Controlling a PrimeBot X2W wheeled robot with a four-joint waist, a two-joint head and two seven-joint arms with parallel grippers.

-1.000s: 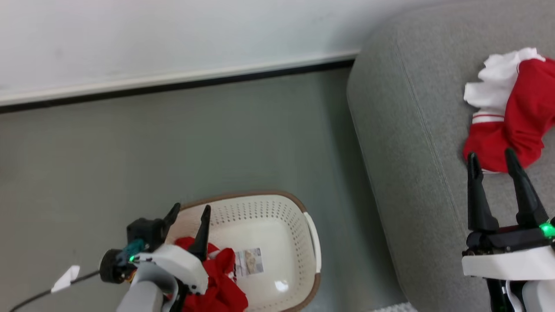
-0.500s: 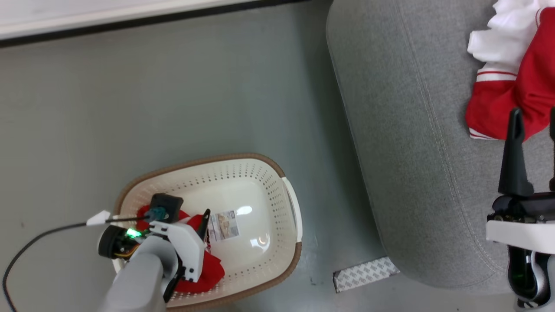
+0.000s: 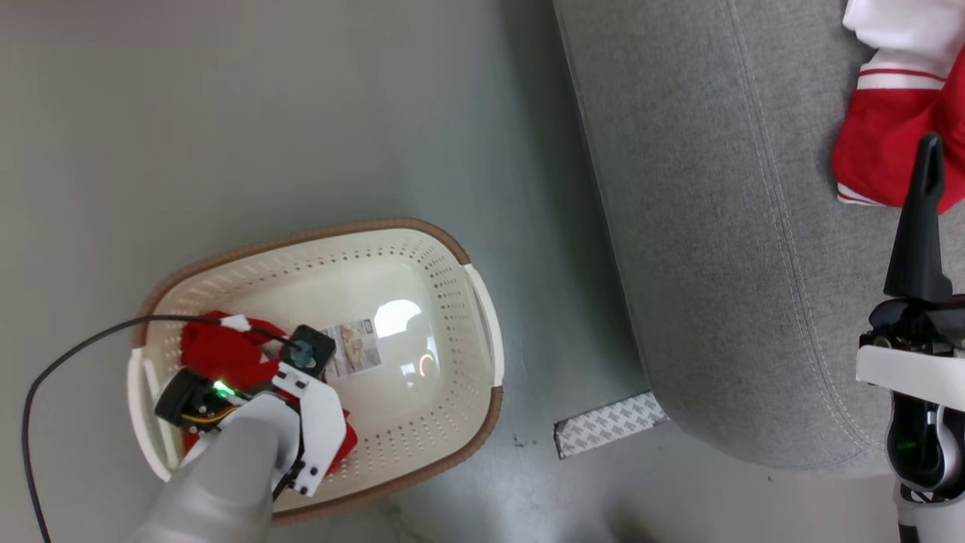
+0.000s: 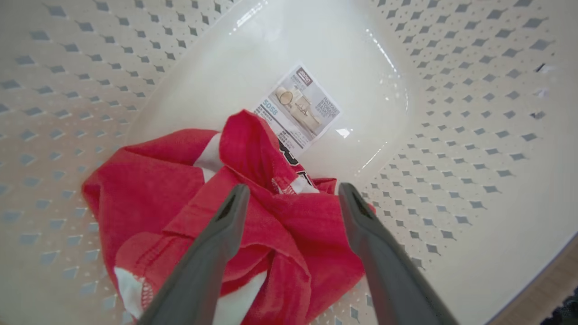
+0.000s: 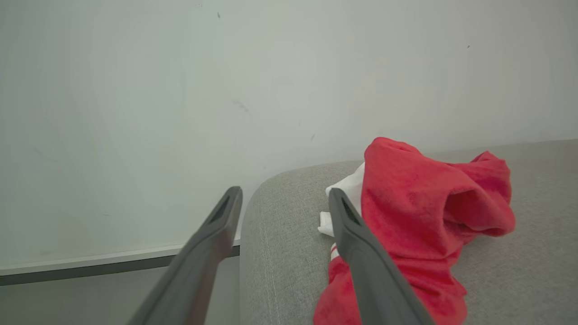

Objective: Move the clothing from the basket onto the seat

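Head view, basket: the cream basket, holed and brown-rimmed, stands on the grey floor.
Head view, seat: the grey seat lies right of the basket, with a gap of floor between them.
Head view, clothing: one crumpled red garment sits inside the basket at its left end; a red-and-white garment lies on the seat, well apart from the basket.
Head view, arms: the left wrist reaches down into the basket over the crumpled red garment; one dark finger of the right arm points up over the seat, far right of the basket.
Head view, other: a sticker lies on the basket's bottom; a patterned strip lies on the floor between basket and seat.
Left wrist view, gripper: the left gripper is inside the basket, jaws spread wide, tips over the crumpled red garment, nothing clamped; contact cannot be told.
Right wrist view, gripper: the right gripper is spread wide and empty above the seat's edge, outside the basket; the red-and-white garment lies just beside the finger on that view's right, with a pale wall behind.
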